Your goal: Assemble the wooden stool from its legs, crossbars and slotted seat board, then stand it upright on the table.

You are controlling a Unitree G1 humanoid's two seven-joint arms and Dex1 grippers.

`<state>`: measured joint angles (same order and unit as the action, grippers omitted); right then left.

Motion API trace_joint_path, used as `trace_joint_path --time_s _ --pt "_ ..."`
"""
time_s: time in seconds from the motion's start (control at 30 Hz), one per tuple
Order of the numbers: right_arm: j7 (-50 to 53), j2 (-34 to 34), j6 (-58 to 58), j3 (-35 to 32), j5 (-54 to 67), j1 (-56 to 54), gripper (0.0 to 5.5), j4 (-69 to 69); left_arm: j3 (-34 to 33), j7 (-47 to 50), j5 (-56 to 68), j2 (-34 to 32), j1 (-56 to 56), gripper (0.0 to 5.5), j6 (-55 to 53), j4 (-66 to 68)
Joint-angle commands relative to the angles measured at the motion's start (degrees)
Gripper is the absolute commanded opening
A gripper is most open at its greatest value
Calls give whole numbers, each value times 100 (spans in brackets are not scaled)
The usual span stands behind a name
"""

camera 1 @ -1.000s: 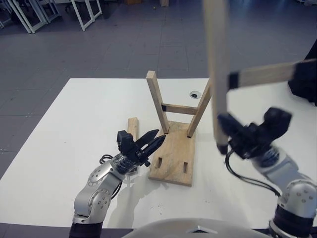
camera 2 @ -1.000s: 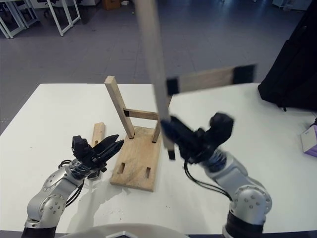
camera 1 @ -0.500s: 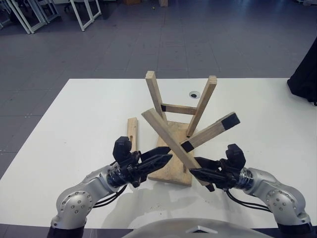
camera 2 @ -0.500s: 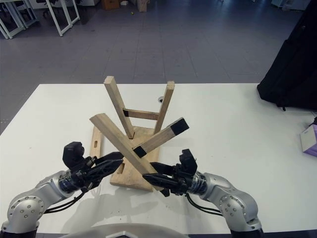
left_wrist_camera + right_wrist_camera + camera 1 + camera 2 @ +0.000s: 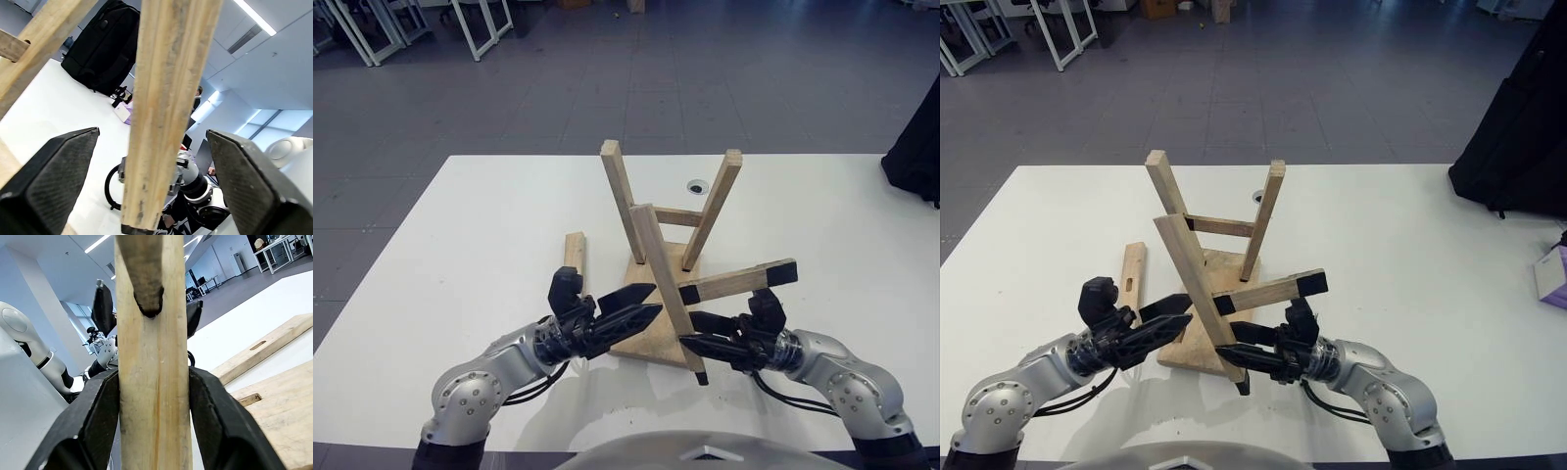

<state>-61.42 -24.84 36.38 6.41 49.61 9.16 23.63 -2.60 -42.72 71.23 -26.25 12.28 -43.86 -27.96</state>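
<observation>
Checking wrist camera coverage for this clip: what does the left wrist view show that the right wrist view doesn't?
Left wrist view: the left gripper open, one finger either side of the leg without touching it, and a black backpack behind. Right wrist view: the right gripper clamped on the leg, and the slotted seat board. Both: that leg.

White table (image 5: pixel 460 235) with slotted seat board (image 5: pixel 1226 266) flat, loose wooden piece (image 5: pixel 574 257) just beside it
</observation>
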Motion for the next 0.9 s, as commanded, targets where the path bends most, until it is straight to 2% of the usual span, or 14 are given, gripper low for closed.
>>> trace_joint_path --time_s 0.03,0.23,0.43,0.57,0.9 --pt "-51 -150 -48 81 -94 -64 201 116 -169 -31 317 62 -93 406 -19 2" --pt "-13 -175 -48 169 -108 -101 201 141 -302 -241 860 -59 -88 406 -166 -251" --pt "81 -194 1 328 -196 -244 201 241 84 -124 95 -108 -205 406 -127 54" --pt "157 -199 57 356 -152 -318 201 298 115 -170 -148 -57 -254 406 -77 209" --pt "78 -218 -118 493 -381 -220 201 83 -107 -437 333 -129 -323 406 -173 -74"
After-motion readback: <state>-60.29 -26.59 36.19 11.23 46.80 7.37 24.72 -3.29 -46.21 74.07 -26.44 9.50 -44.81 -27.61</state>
